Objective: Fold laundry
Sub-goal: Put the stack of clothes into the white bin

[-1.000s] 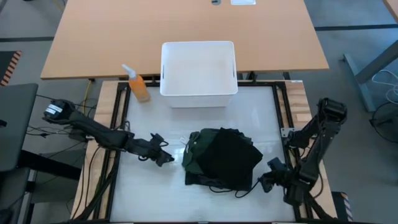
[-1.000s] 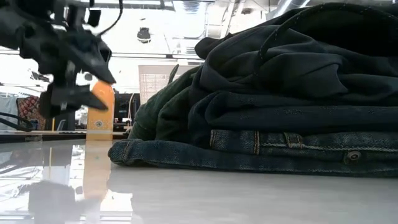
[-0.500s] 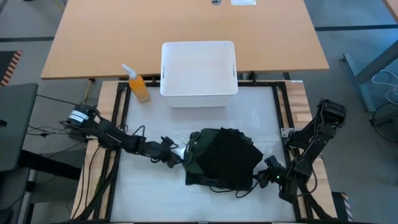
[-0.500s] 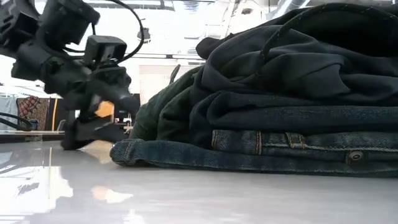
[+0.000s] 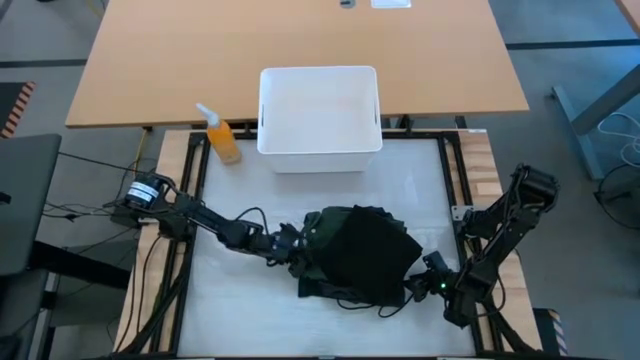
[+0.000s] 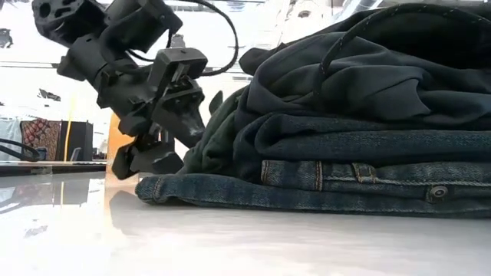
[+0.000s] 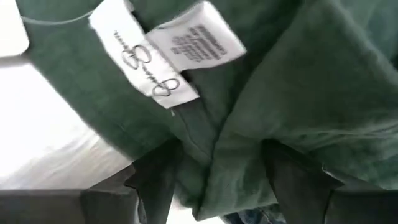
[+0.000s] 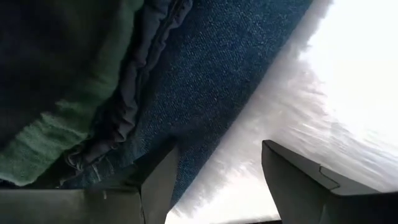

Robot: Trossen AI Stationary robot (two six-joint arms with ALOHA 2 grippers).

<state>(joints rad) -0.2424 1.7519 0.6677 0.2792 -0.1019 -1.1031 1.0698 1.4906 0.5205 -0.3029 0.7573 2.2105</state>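
Currently, the laundry (image 5: 358, 256) lies as one stacked pile near the middle of the white table (image 5: 240, 310), in front of the white bin (image 5: 320, 108). The low view shows its layers: dark blue denim trousers (image 6: 322, 188) with tan stitching at the bottom, a folded dark navy garment (image 6: 368, 142) above them, a black garment with a cord (image 6: 376, 69) on top, and a dark green shirt (image 6: 211, 142) bulging from the pile's left flank. In the left wrist view the green shirt (image 7: 280, 93) carries two white labels (image 7: 165, 53).

From above the pile is roughly as broad as long, so no long axis can be stated.

The left gripper (image 5: 291, 249) is at the pile's left edge, fingers spread to either side of a green fold. The right gripper (image 5: 419, 287) is at the pile's right front corner, fingers spread, one at the denim edge.

An orange spray bottle (image 5: 222, 137) stands beside the bin.
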